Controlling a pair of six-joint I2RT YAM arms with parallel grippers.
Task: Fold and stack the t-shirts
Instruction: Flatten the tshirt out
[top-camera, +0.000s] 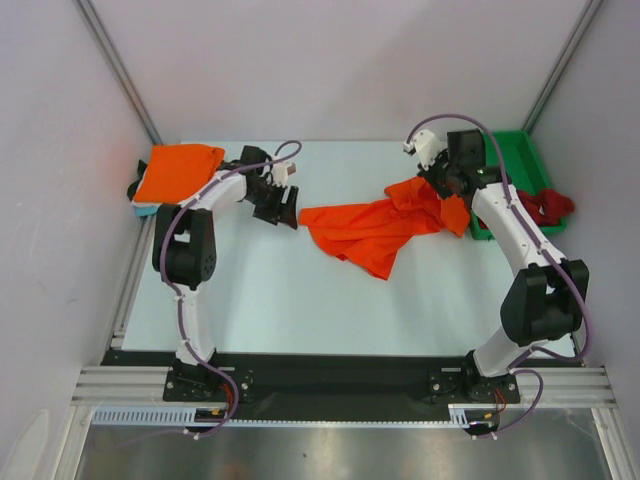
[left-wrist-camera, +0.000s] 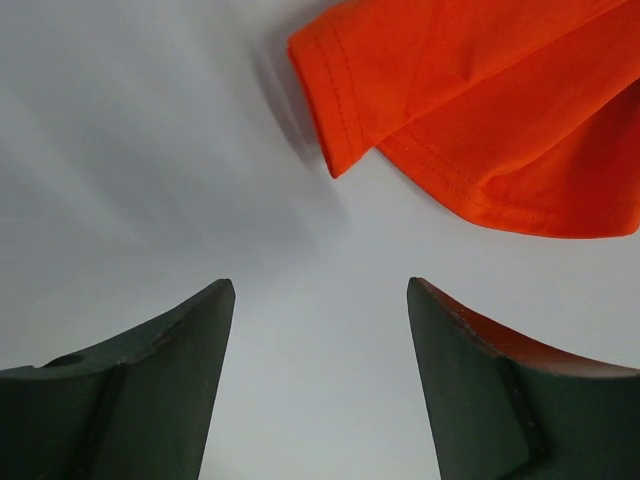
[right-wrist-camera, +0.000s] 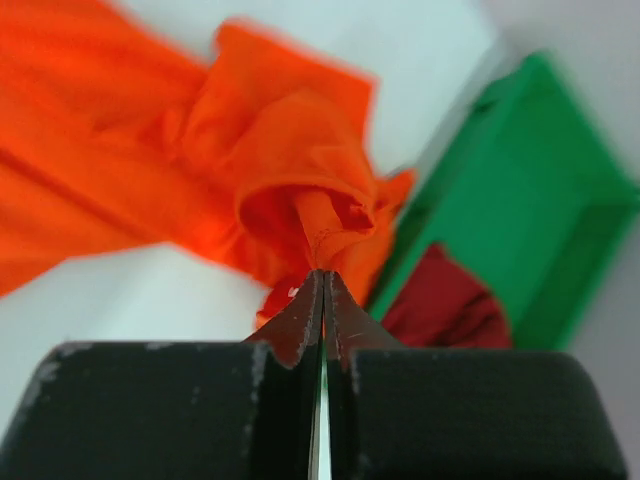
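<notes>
A crumpled orange t-shirt (top-camera: 370, 232) lies mid-table, one end lifted. My right gripper (top-camera: 441, 186) is shut on a bunched fold of it (right-wrist-camera: 300, 170), the cloth pinched at the closed tips (right-wrist-camera: 323, 274). My left gripper (top-camera: 283, 212) hovers just left of the shirt's near corner (left-wrist-camera: 480, 110). Its fingers (left-wrist-camera: 190, 330) stand apart with only bare table between them (left-wrist-camera: 320, 290). At the back left, a folded orange t-shirt (top-camera: 178, 170) rests on a pale blue one (top-camera: 145, 210). A dark red t-shirt (top-camera: 548, 205) lies in the tray (right-wrist-camera: 450, 305).
A green plastic tray (top-camera: 520, 155) stands at the back right beside the right arm (right-wrist-camera: 545, 190). Walls close in the table on the left, back and right. The arm bases sit on a black rail at the near edge.
</notes>
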